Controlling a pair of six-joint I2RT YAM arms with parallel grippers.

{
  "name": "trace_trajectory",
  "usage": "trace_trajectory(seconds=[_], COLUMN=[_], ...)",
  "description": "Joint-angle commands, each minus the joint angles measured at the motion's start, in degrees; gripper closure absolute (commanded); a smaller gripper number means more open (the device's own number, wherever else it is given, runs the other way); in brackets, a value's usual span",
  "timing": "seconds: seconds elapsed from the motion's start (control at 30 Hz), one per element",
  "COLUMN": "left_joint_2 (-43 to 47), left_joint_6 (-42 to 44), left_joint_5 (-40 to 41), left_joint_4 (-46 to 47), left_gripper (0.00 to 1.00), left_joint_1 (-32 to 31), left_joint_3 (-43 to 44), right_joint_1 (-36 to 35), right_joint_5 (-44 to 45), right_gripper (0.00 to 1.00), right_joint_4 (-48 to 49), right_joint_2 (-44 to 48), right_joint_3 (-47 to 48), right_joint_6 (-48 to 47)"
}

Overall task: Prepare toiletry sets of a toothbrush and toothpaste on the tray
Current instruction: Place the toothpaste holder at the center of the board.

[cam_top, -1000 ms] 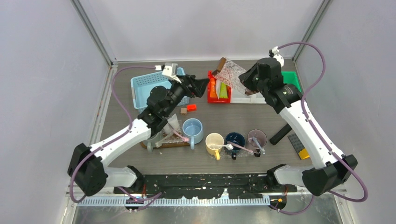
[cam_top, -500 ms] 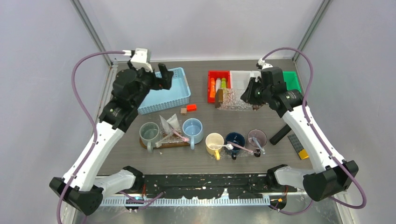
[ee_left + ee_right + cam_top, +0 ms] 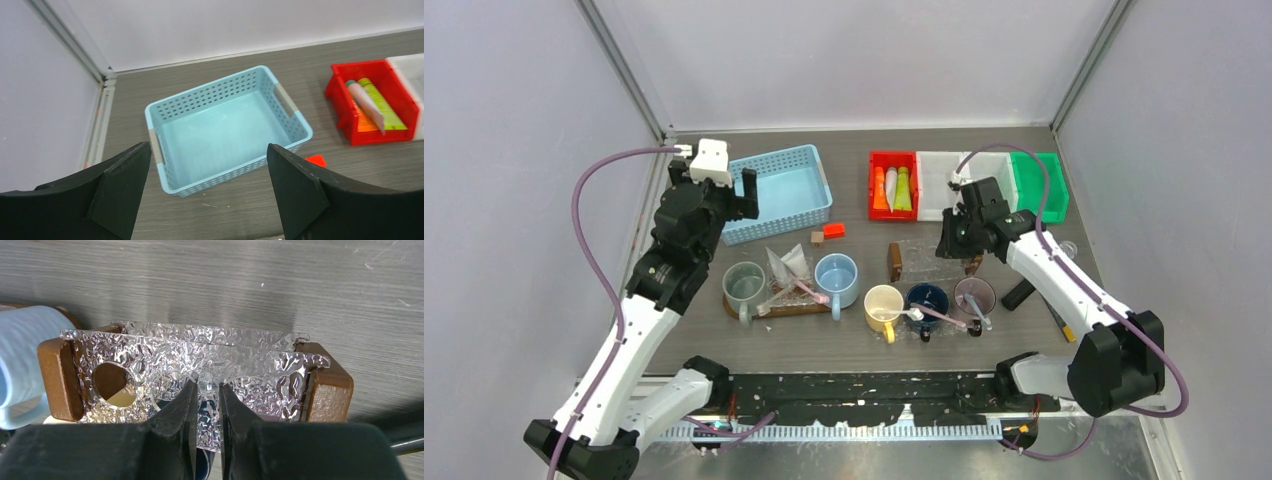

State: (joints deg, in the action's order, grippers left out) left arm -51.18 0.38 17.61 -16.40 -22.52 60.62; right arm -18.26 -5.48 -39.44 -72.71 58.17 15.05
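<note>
Gripping one long edge of the clear tray (image 3: pixel 150 347), the right gripper (image 3: pixel 206 390) is clamped on the textured plastic, midway between the tray's two brown end blocks. The tray is down by the table surface, at 12 o'clock of the navy mug (image 3: pixel 926 300) and the mauve mug (image 3: pixel 974 294). Full contact with the table cannot be confirmed. The left gripper (image 3: pixel 207 150) hangs empty above the light blue basket (image 3: pixel 220 82), jaws wide apart. Toothpaste tubes (image 3: pixel 891 188) lie in the red bin (image 3: pixel 875 160), at 12 o'clock of the tray.
</note>
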Motion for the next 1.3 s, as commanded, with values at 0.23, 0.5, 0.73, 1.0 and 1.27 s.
trace_trajectory(seconds=[0.23,0.5,0.73,1.0,1.27], left_joint_2=[1.7,1.4,1.8,1.9,1.7], left_joint_6=[5.8,6.3,6.9,7.0,7.0], left_joint_5=[7.4,7.4,7.4,7.3,6.5], left_joint_4=[9.3,10.1,10.8,11.0,10.8], left_gripper=[0.11,0.11,0.11,0.11,0.11], left_joint_1=[0.1,0.1,0.1,0.1,0.1], left_joint_3=[-5.0,-5.7,-6.1,-6.3,-6.4], right_joint_1=[0.0,0.0,0.0,0.0,0.0], right_joint_5=[-0.5,2.9,4.3,4.5,4.8], right_gripper=[0.99,0.99,0.81,0.61,0.61], right_joint_4=[9.9,9.7,8.7,8.0,8.2], right_joint_2=[-5.2,-6.6,-7.0,-7.2,-7.3], right_joint_3=[-2.7,-3.5,-3.8,-3.4,-2.6], right_joint_6=[0.6,2.2,2.4,2.9,2.4])
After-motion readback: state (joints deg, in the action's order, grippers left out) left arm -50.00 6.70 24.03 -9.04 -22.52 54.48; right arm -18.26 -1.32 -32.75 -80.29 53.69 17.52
